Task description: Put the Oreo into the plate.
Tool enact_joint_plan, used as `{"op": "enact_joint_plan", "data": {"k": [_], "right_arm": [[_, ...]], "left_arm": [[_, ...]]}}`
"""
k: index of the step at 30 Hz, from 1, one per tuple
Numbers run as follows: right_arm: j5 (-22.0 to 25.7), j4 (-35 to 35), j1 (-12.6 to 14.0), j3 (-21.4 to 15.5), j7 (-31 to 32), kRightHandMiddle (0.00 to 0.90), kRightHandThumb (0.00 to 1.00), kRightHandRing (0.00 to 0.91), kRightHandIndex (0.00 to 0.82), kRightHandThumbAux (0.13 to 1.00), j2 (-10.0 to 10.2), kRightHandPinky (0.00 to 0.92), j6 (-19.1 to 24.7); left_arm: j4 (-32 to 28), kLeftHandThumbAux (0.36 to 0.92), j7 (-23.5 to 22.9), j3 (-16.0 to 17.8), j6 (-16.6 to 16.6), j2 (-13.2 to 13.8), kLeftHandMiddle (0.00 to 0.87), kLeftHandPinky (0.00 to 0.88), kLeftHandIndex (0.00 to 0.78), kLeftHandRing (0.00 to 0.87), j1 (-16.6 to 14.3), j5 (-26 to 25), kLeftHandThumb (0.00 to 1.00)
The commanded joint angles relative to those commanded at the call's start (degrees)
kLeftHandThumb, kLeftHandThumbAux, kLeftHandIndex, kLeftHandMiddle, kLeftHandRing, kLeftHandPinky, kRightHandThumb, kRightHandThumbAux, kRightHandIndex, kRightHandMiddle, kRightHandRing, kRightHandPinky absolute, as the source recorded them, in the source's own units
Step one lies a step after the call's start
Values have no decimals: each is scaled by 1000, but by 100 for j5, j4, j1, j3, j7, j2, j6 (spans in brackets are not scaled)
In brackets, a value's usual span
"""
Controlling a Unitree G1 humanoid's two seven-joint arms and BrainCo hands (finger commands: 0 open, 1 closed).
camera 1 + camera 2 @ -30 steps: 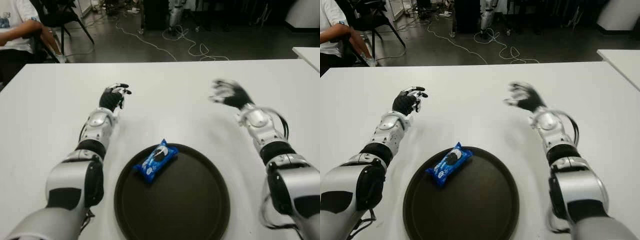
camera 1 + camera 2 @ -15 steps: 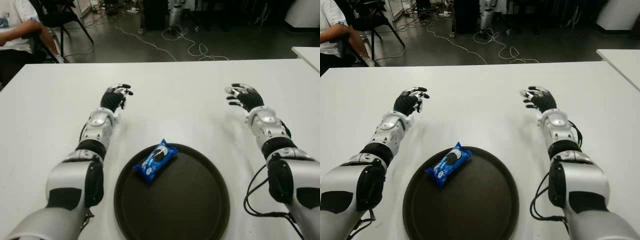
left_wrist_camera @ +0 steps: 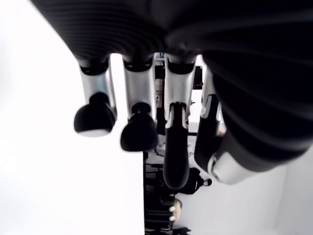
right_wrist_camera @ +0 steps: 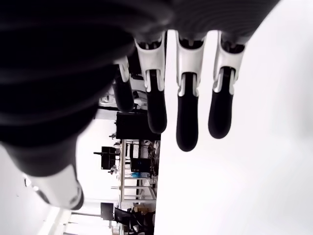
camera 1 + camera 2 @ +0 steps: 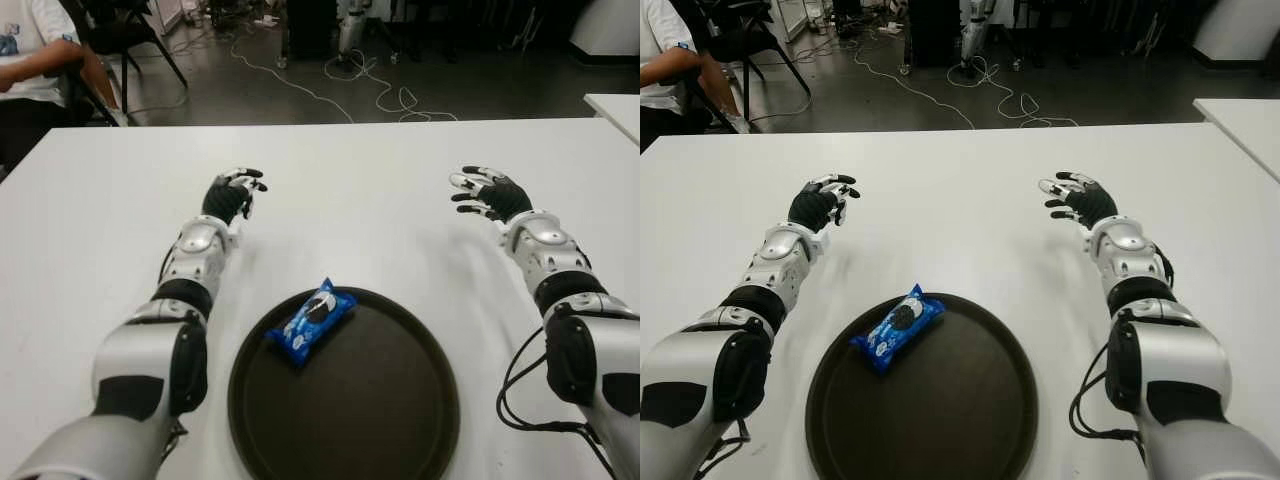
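A blue Oreo packet (image 5: pixel 311 320) lies on the upper left part of the round dark plate (image 5: pixel 370 410), one corner reaching over the rim. My left hand (image 5: pixel 232 190) shows over the white table, beyond and to the left of the plate, fingers (image 3: pixel 134 122) relaxed and holding nothing. At the right, beyond the plate, my right hand (image 5: pixel 482 190) is held out with its fingers (image 4: pixel 188 122) spread and nothing in them. Both hands stay well apart from the packet.
The white table (image 5: pixel 340 190) reaches from the plate to its far edge. A second white table's corner (image 5: pixel 615 105) shows at the right. A seated person (image 5: pixel 35 60) and a chair are at the back left; cables (image 5: pixel 350 85) lie on the dark floor.
My right hand has swung from nearer the middle of the table out to the right and settled there. The left hand, packet and plate have hardly moved.
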Motion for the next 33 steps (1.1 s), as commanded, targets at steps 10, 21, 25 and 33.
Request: {"op": "enact_joint_plan", "data": {"k": [10, 21, 25, 33], "right_arm": [[-145, -1, 12, 109, -69, 308, 74, 346, 205, 689, -2, 401, 4], [-210, 1, 22, 177, -98, 307, 80, 358, 207, 689, 11, 411, -20], [-207, 0, 22, 187, -96, 303, 87, 356, 200, 693, 14, 418, -14], [-208, 3, 8, 203, -115, 313, 61, 365, 206, 712, 15, 421, 16]], "left_arm": [[1, 660, 29, -82, -24, 24, 551, 805, 413, 776, 4, 95, 855], [6, 660, 50, -45, -14, 27, 550, 813, 413, 785, 8, 100, 855], [10, 660, 47, -44, 1, 31, 551, 804, 413, 778, 1, 106, 855], [8, 660, 37, -49, -3, 38, 551, 819, 414, 787, 0, 120, 856]]}}
